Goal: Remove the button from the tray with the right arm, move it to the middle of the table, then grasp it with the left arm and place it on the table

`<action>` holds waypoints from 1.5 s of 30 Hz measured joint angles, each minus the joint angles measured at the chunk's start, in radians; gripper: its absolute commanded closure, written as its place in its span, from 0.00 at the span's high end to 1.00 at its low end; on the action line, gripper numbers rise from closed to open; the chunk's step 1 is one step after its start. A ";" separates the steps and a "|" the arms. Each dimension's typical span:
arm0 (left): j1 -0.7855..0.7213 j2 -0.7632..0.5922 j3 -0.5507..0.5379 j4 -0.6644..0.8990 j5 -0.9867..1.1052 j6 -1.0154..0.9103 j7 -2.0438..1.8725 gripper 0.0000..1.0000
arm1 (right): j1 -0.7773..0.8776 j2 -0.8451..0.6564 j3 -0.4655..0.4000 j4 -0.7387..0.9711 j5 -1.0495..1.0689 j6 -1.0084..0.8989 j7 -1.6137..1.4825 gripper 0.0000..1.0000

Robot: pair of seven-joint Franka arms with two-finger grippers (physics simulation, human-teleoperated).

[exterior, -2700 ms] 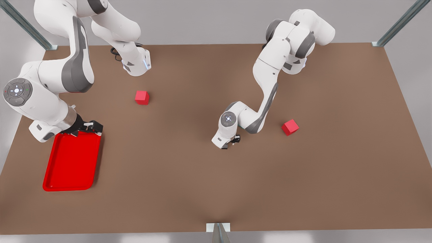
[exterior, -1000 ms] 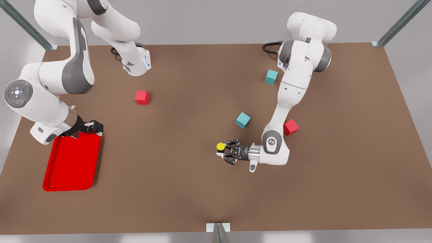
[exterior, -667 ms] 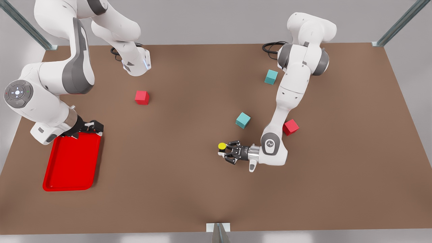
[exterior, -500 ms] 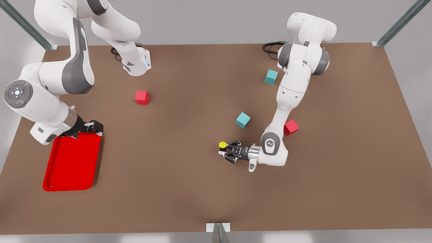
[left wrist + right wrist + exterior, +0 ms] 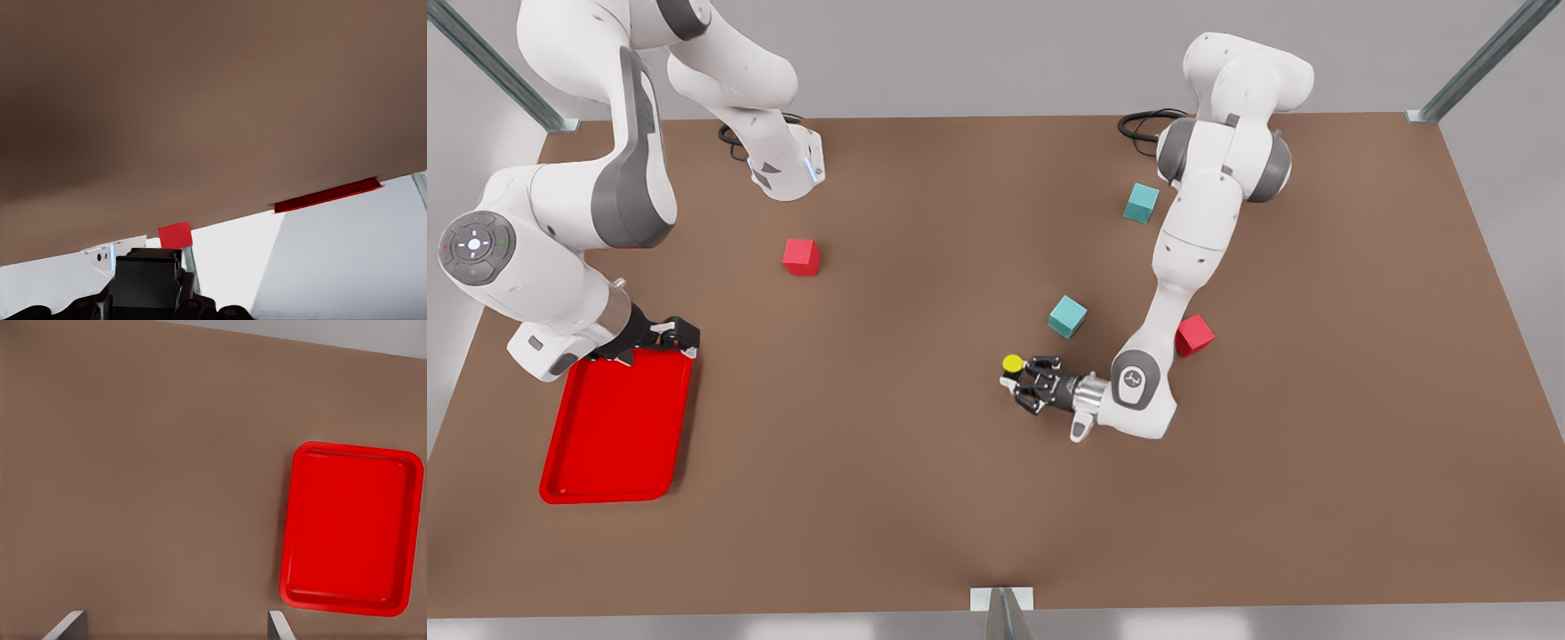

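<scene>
Button [image 5: 1012, 363] is near the middle of the table [image 5: 871, 498], at the very tips of the left gripper [image 5: 1032, 384]. This gripper lies almost flat and points toward the front view's left. Its fingers are closed on the dark body of the button, and the round yellow cap shows just past the fingertips, on the side farther from the camera. In the left wrist view a dark block [image 5: 148, 277] sits between the gripper parts, and I take it as the same button body. I cannot tell if the button touches the table or hangs a little above it. The nearer teal cube [image 5: 1067, 316] stands close behind the button but apart from it, and a red cube [image 5: 1193, 335] is beside the left arm [image 5: 1183, 258]. The tray [image 5: 618, 427] lies well apart, at the front view's left. The right gripper [image 5: 665, 338] waits over the far corner of the tray, and in the right wrist view its fingers [image 5: 67, 623] stand wide apart with nothing between them.
</scene>
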 measured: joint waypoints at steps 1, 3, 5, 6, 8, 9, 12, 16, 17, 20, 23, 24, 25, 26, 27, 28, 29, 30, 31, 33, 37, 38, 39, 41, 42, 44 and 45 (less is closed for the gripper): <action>0.000 0.006 0.000 0.000 0.010 -0.015 -0.010 0.41 | 0.000 0.000 0.000 0.000 0.000 0.000 0.000 1.00; -0.002 0.015 0.000 0.001 0.025 -0.038 -0.028 0.41 | 0.001 0.000 0.000 0.000 -0.001 0.000 0.000 1.00; -0.003 0.025 0.000 0.010 0.035 -0.055 -0.044 0.41 | 0.001 0.000 0.000 0.000 -0.002 0.000 -0.001 1.00; -0.003 0.027 0.000 0.013 0.039 -0.061 -0.051 0.41 | 0.001 0.000 0.000 0.000 -0.003 0.000 -0.001 1.00; -0.003 0.040 0.000 0.029 0.045 -0.070 -0.063 0.41 | 0.001 0.000 0.000 0.000 -0.003 0.000 -0.001 1.00; -0.003 0.045 0.001 0.033 0.047 -0.073 -0.068 0.41 | 0.001 0.000 0.000 0.000 -0.003 0.000 -0.001 1.00; -0.002 0.049 0.001 0.038 0.050 -0.080 -0.080 0.55 | 0.001 0.005 0.000 0.001 -0.019 0.000 -0.001 1.00; 0.001 0.057 0.002 0.038 0.054 -0.083 -0.092 0.92 | -0.006 0.081 0.000 0.005 -0.090 0.026 -0.001 1.00; 0.001 0.058 0.002 0.038 0.057 -0.084 -0.095 0.92 | -0.006 0.087 0.000 0.003 -0.099 0.030 -0.001 1.00; 0.001 0.058 0.003 0.038 0.064 -0.085 -0.102 0.92 | -0.006 0.093 -0.001 0.003 -0.119 0.038 -0.002 1.00; 0.000 0.057 0.004 0.038 0.068 -0.086 -0.109 0.92 | -0.007 0.093 -0.001 0.004 -0.135 0.042 -0.002 1.00; 0.000 0.057 0.004 0.038 0.069 -0.087 -0.111 0.92 | -0.006 0.092 -0.001 0.005 -0.140 0.042 -0.002 1.00; 0.000 0.056 0.004 0.038 0.070 -0.087 -0.113 0.94 | -0.005 0.092 0.000 0.007 -0.142 0.042 -0.003 1.00; 0.000 0.055 0.004 0.038 0.071 -0.088 -0.115 0.95 | 0.000 0.092 0.000 0.007 -0.144 0.042 -0.002 1.00; 0.000 0.052 0.004 0.038 0.074 -0.089 -0.118 0.95 | 0.005 0.092 0.002 0.008 -0.145 0.043 -0.002 1.00; 0.000 0.049 0.004 0.038 0.079 -0.090 -0.121 0.95 | 0.008 0.093 0.004 0.008 -0.145 0.044 -0.003 1.00; 0.000 0.045 0.004 0.039 0.083 -0.091 -0.124 0.95 | 0.017 0.094 0.006 0.007 -0.143 0.046 -0.002 1.00; 0.000 0.041 0.004 0.039 0.086 -0.092 -0.127 0.95 | 0.026 0.096 0.007 0.007 -0.138 0.049 -0.002 1.00; 0.000 0.039 0.004 0.040 0.089 -0.093 -0.130 0.95 | 0.029 0.098 0.008 0.011 -0.130 0.053 -0.002 1.00; 0.000 0.036 0.005 0.048 0.095 -0.098 -0.137 0.95 | -0.001 0.099 0.007 0.017 -0.091 0.075 -0.001 1.00; 0.000 0.033 0.006 0.070 0.106 -0.113 -0.156 0.95 | -0.024 0.098 0.006 0.027 -0.052 0.119 0.010 1.00; 0.000 0.032 0.006 0.076 0.109 -0.117 -0.162 0.95 | -0.031 0.096 0.006 0.030 -0.048 0.126 0.013 1.00; 0.001 0.028 0.006 0.084 0.113 -0.123 -0.168 0.95 | -0.038 0.094 0.006 0.032 -0.044 0.132 0.016 1.00; 0.000 0.021 0.006 0.099 0.118 -0.135 -0.184 0.95 | -0.060 0.069 -0.004 -0.005 -0.029 0.140 0.021 1.00; 0.000 0.020 0.007 0.115 0.121 -0.142 -0.194 0.95 | -0.026 0.043 -0.042 -0.045 -0.023 0.141 0.023 1.00; 0.000 0.000 0.009 0.138 0.136 -0.155 -0.216 0.95 | 0.042 0.019 -0.087 -0.072 0.001 0.142 0.027 1.00; 0.000 -0.033 0.021 0.143 0.147 -0.162 -0.228 0.95 | 0.055 0.014 -0.095 -0.080 0.014 0.141 0.028 1.00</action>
